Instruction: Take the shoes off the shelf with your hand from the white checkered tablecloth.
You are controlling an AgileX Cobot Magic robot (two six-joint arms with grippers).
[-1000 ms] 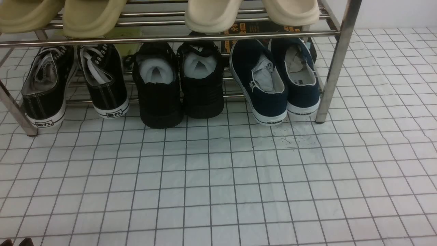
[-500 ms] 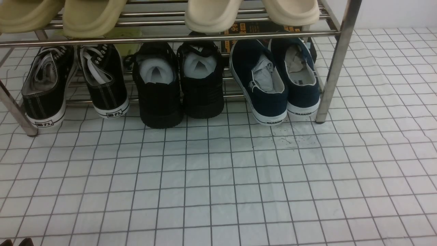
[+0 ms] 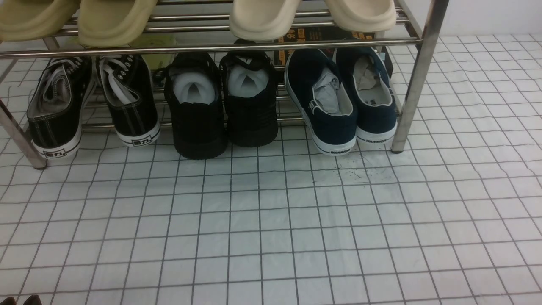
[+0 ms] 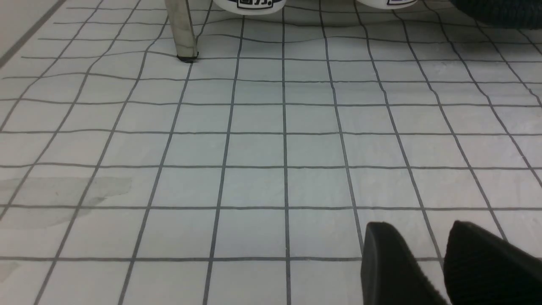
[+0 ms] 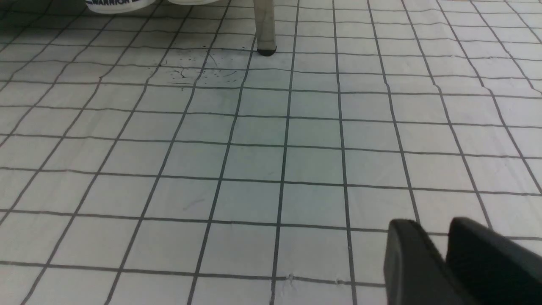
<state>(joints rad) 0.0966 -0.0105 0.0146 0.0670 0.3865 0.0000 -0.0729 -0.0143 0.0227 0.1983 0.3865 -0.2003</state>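
The navy blue shoes (image 3: 343,97) sit side by side at the right end of the steel shelf's (image 3: 211,44) lower tier, heels down on the white checkered tablecloth (image 3: 271,233). Their white heels show in the right wrist view (image 5: 114,3), beside a shelf leg (image 5: 264,29). My left gripper (image 4: 419,226) is low over the cloth at the near left, far from the shoes, open and empty; its tips just show in the front view (image 3: 20,300). My right gripper (image 5: 432,222) is partly open and empty over the near cloth, out of the front view.
Black lace-up sneakers (image 3: 93,101) and all-black shoes (image 3: 224,106) fill the rest of the lower tier. Beige slippers (image 3: 114,17) and cream slippers (image 3: 313,15) lie on the upper tier. Dark specks (image 3: 360,171) mark the cloth before the navy pair. The right upright leg (image 3: 417,80) stands beside them.
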